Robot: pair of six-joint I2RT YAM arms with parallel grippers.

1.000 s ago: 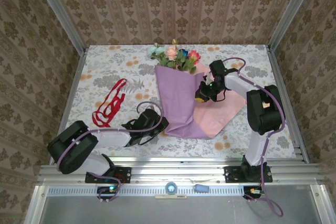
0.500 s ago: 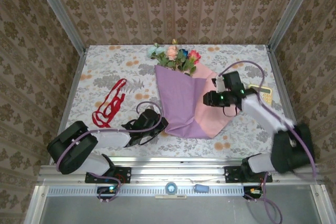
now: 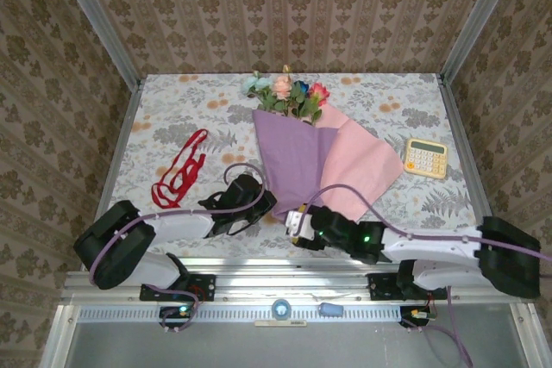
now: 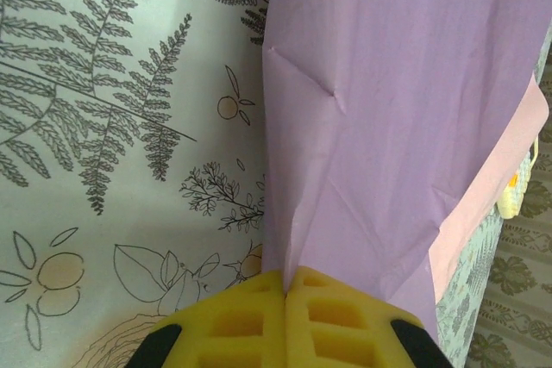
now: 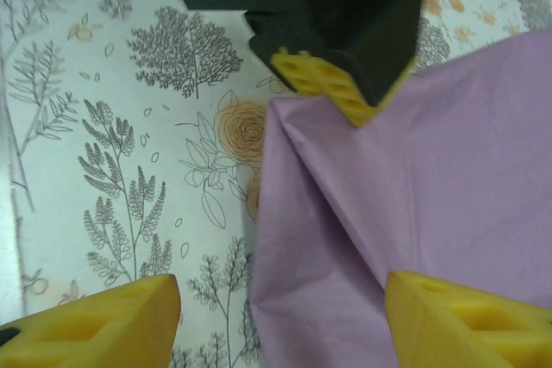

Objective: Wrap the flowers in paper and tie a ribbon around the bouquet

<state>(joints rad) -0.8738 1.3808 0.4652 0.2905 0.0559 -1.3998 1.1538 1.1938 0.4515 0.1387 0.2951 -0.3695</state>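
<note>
Now the left gripper sits in the lower centre of the top view, its yellow fingers pressed shut on the lower left edge of the paper — the left wrist view shows the lilac sheet pinched between them. The right gripper lies just below the paper's bottom tip, its fingers spread wide and holding nothing, with the lilac edge lying between them. The flowers poke out of the paper's top, upper centre of the frame, and a pink flap spreads to the right. The ribbon lies loose on the desk at left, well apart — a calculator rests at right
</note>
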